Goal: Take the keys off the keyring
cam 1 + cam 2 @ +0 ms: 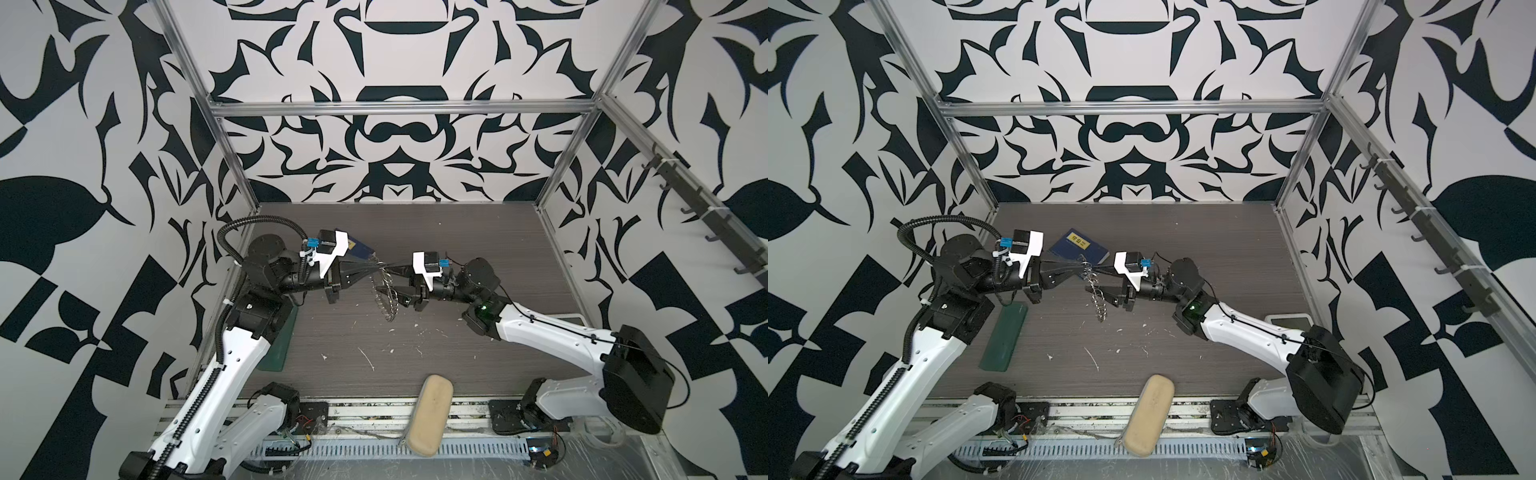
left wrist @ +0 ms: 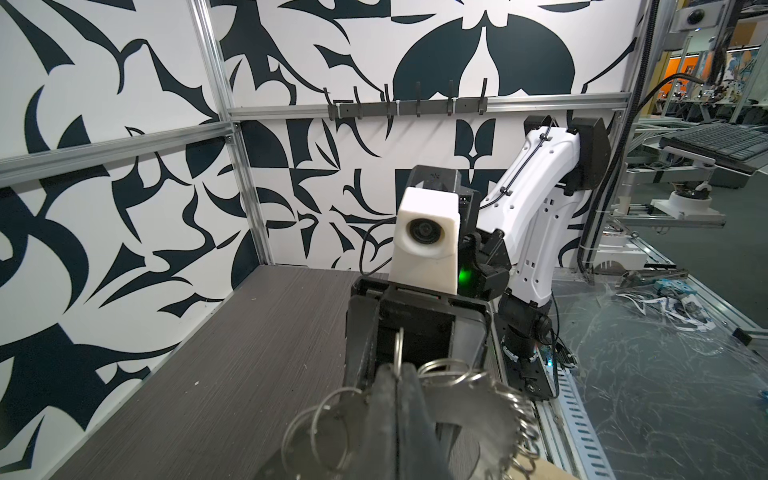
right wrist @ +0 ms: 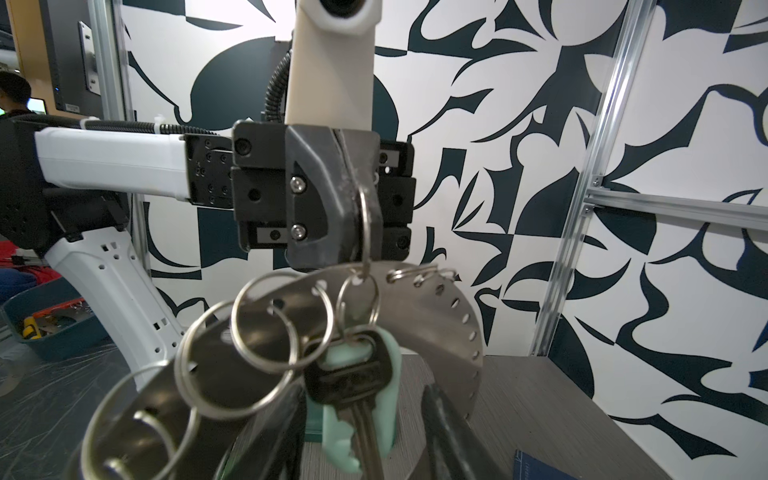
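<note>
One dark green case (image 1: 1003,336) lies flat at the left of the grey table (image 1: 1204,249). Next to the right comes your left gripper (image 2: 398,374), clamped tight on a wire split ring (image 3: 364,224) threaded through the rim of the keyring (image 3: 436,316). In both top views the keyring hangs edge-on at centre frame, between the two grippers. In the right wrist view the keys (image 3: 345,378) and their mint tag (image 3: 390,399) dangle from its rim at lower centre. Just right of the keyring, your right gripper (image 1: 391,279) stands partly open, with a finger on either side of the keys. You cannot tell whether either finger touches them. A beige pouch (image 1: 430,409) lies at lower centre, right of the case.
</note>
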Controlling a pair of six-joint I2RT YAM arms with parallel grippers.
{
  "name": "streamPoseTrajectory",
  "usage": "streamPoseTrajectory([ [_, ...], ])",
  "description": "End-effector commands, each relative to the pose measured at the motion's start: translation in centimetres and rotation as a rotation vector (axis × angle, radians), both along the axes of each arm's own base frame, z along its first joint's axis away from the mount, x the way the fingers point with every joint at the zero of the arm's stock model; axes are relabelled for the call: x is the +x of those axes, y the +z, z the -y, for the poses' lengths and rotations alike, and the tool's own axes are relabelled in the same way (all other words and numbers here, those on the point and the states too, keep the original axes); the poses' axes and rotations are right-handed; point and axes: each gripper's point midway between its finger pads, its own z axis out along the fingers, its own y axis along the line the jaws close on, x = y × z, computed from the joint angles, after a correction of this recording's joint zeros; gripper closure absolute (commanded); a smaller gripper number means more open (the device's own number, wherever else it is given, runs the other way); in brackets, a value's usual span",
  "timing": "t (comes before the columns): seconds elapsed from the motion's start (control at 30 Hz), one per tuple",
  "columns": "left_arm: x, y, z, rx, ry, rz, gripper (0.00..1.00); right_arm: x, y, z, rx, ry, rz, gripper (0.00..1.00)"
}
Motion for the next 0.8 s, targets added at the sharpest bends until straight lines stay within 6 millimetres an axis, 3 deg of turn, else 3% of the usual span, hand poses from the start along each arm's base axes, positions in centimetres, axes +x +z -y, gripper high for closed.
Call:
streamPoseTrajectory([
  [0.0,-0.3,0.6,-0.3,-0.011,0.005,0.018,1.0,0.0,3.9,0.6,0.115,-0.057,0.096,0.5],
  [0.17,-0.1,0.7,-0.2,-0.012,0.013,0.02,1.0,-0.1,4.2,0.7,0.13,-0.092,0.126,0.55],
  [0.33,0.0,0.8,-0.3,-0.011,0.021,0.025,1.0,0.0,3.2,0.9,0.089,-0.115,0.128,0.56],
  [0.63,0.1,0.9,-0.6,-0.003,0.016,0.024,1.0,0.6,1.9,2.7,0.004,-0.234,0.111,0.52],
  [0.77,-0.1,0.9,-0.8,0.001,-0.023,0.022,1.0,-0.2,1.3,3.5,-0.033,-0.219,0.102,0.51],
])
